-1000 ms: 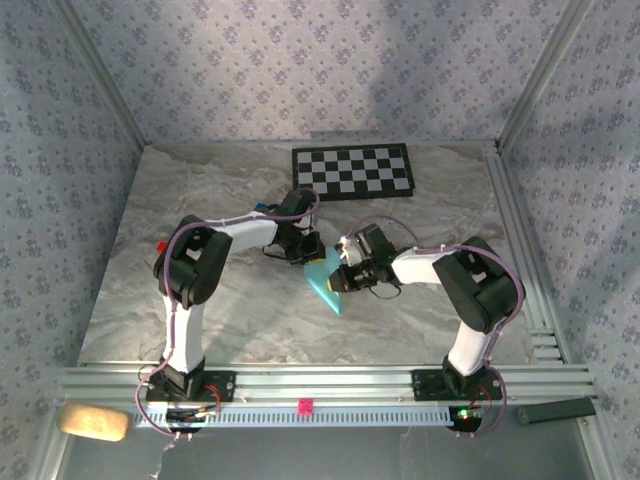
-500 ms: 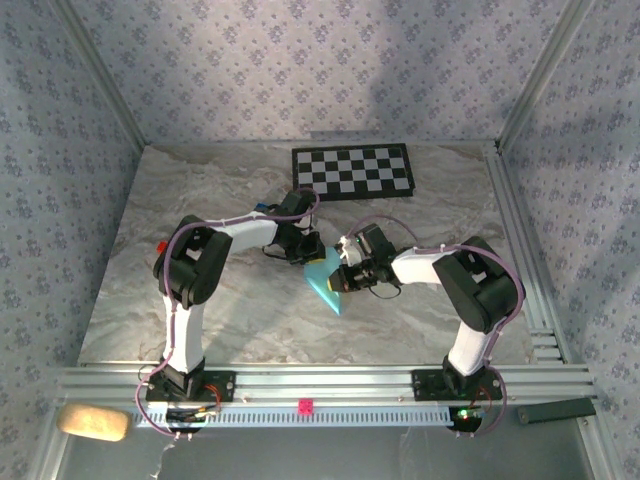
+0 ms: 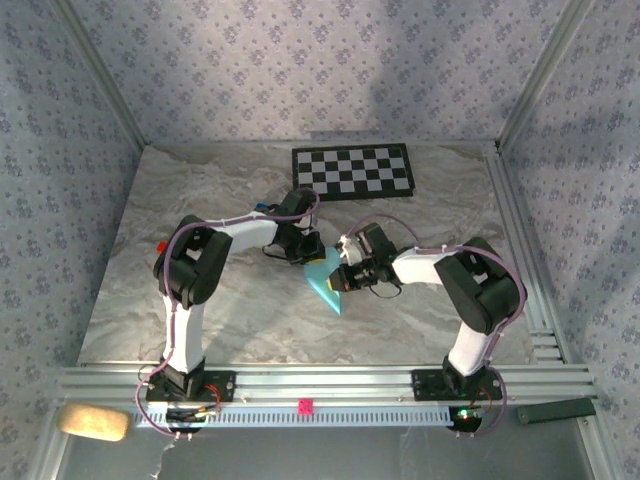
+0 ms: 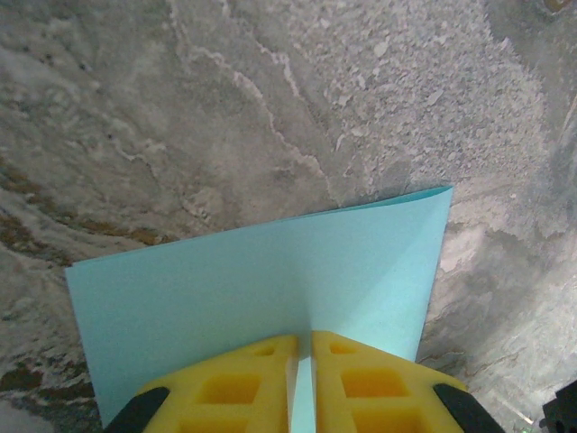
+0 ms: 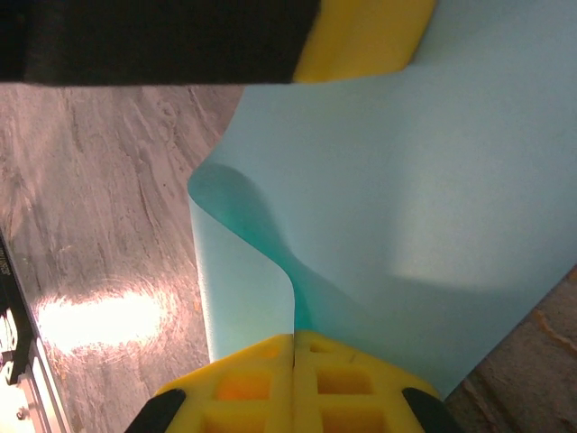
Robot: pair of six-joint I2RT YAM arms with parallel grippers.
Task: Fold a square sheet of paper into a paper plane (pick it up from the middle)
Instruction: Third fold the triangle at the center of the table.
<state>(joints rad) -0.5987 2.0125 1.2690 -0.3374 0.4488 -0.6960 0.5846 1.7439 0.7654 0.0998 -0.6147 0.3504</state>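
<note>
No shift: L gripper, R gripper on sheet

A checkerboard lies flat at the far edge of the marbled table, patterned walls around.

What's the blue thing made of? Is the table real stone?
The blue sheet looks like thin, matte paper: it curls softly and keeps a wavy bend without cracking. The table looks like grey marble with pale veins and a shiny glare spot, but it could be a printed surface; I can't tell.
</note>
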